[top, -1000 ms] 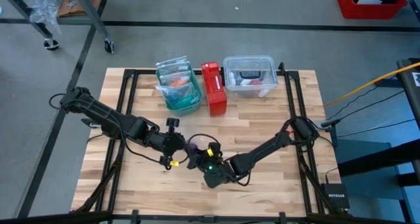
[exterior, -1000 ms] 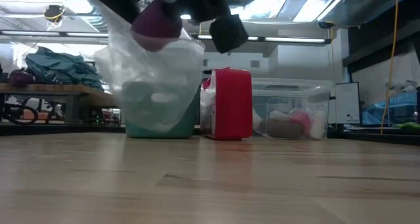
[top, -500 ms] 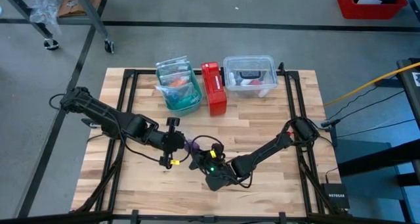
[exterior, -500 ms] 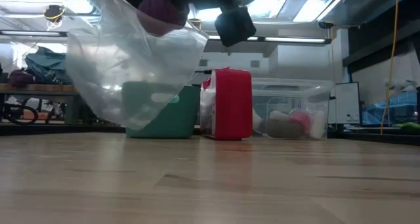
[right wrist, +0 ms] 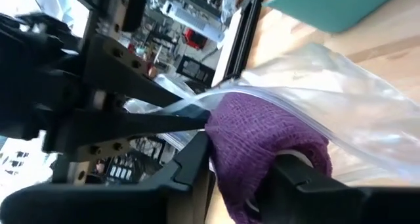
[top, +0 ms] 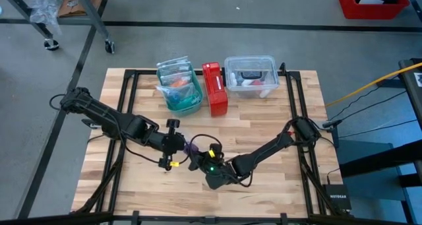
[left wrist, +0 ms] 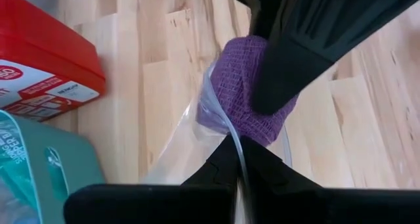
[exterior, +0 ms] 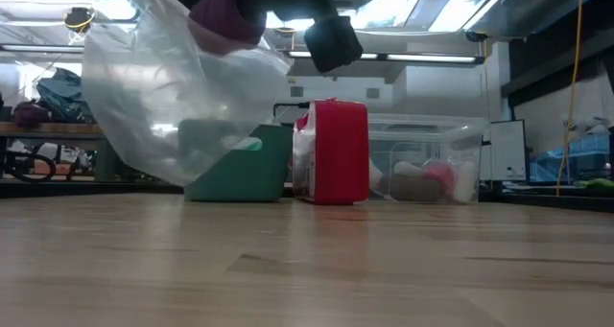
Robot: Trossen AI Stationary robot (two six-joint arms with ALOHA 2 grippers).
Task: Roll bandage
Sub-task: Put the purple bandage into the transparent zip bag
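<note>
Near the front middle of a wooden table, two dark robot arms are seen meeting above the surface. The left gripper is fully closed, its two fingers pinched together on the edge of a clear plastic bag. The bag is held up off the table and hangs down from that pinch, as is shown in the low view.

The right gripper is partly closed around the bandage, a purple roll of soft fabric, which is clasped between its dark fingers. The bandage is held in the air right at the bag's opening, touching the plastic; whether it is partly inside the bag cannot be told. In the overhead view the bandage shows only as a small purple spot between the two grippers.

At the far edge of the table three things are lined up side by side: a teal bin stuffed with clear packets, a red box standing just beside it, and a clear plastic container with a lid. They are well apart from the grippers. In the low view the hanging bag partly covers the teal bin, while the red box and clear container are seen unobstructed behind.
</note>
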